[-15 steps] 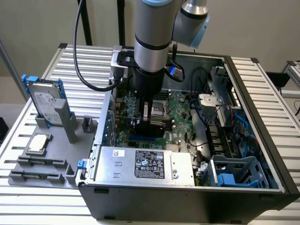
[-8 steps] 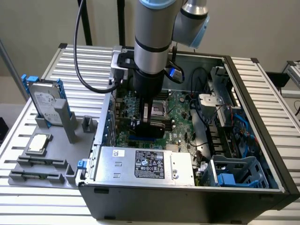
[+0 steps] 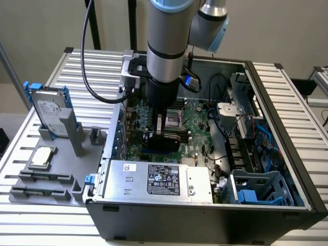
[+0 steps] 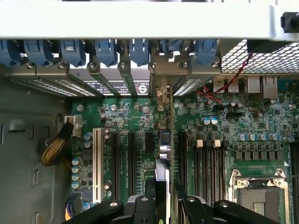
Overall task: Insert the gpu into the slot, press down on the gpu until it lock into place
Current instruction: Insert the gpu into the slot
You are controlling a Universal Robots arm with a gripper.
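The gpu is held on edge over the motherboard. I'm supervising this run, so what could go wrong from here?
1. The gpu, edge-on in the end effector, runs between closely spaced parallel black slots. A small sideways offset could press it onto the board instead.
2. Its metal bracket sits at the rear panel under the blue clips and might catch, leaving the card tilted.

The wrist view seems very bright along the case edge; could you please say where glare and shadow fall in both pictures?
Wrist view: the pale metal case rim is blown out to white, while the green motherboard is evenly lit. Exterior view: the silver labelled metal box shows a soft sheen, and the board looks darker beneath the grey robot arm.
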